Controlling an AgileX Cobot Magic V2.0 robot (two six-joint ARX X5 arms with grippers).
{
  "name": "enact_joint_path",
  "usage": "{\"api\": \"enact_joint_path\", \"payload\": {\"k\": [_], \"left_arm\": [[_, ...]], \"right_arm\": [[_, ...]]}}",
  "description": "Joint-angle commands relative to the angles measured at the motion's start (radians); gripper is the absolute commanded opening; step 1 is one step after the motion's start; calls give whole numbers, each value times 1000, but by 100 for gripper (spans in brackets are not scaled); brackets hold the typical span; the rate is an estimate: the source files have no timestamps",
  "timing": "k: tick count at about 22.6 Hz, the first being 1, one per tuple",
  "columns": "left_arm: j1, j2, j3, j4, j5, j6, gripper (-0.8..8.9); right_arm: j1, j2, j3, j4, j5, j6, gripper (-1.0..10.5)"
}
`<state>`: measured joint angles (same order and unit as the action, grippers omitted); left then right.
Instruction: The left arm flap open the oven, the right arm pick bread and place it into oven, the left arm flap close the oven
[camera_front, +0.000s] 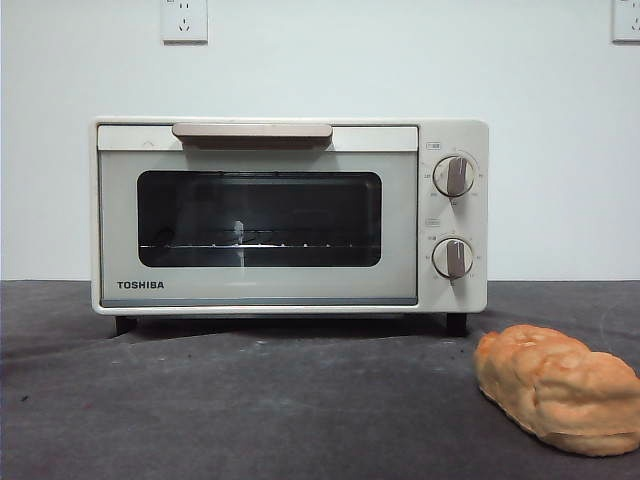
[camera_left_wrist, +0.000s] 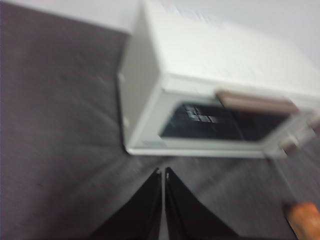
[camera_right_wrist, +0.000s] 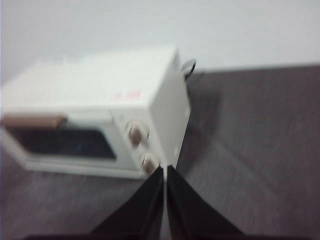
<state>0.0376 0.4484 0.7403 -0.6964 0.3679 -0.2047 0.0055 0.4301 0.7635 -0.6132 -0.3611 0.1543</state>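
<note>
Clearly nothing of the task is done yet. The oven (camera_front: 290, 215) stands in the middle of the front view on the dark bench (camera_front: 250, 400), its door shut, the beige handle (camera_front: 252, 131) along the upper edge of the door and two knobs (camera_front: 454, 176) at the right of the frame. The bread (camera_front: 556, 387) lies on the bench in the lower right corner of that view, in front of the oven's right end and apart from it.

Neither arm shows in the front view. The left claw (camera_left_wrist: 163, 172) hangs above the bench in front of the oven's left end, its two black jaws pressed together with only a thin line between them, holding nothing. The right claw (camera_right_wrist: 164, 170) is closed and empty in the same way, on the knob side of the oven.

I judge the step in hand to be the first one, opening the door. For this the left claw must travel to the handle, catch its edge, and pull it forward and down.

The front view gives the wire rack (camera_front: 250, 245) behind the glass and the TOSHIBA name, which the blurred wrist views do not. The left wrist view shows the oven's top and side, and a tip of the bread at its lower right corner. The right wrist view shows the knob side, but no bread.
</note>
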Motion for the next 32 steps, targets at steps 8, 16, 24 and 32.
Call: {"api": "enact_joint_path", "payload": {"k": [8, 16, 24, 32], "left_arm": [[-48, 164, 129, -171, 118, 180, 16], [-84, 164, 129, -229, 126, 201, 16], [-84, 164, 129, -232, 126, 201, 16], [-84, 164, 129, -232, 126, 201, 16]], "right_arm": [[31, 158, 108, -323, -85, -158, 7], [85, 179, 108, -397, -84, -189, 7], [94, 182, 108, -397, -84, -151, 471], [220, 303, 61, -323, -76, -39, 470]]}}
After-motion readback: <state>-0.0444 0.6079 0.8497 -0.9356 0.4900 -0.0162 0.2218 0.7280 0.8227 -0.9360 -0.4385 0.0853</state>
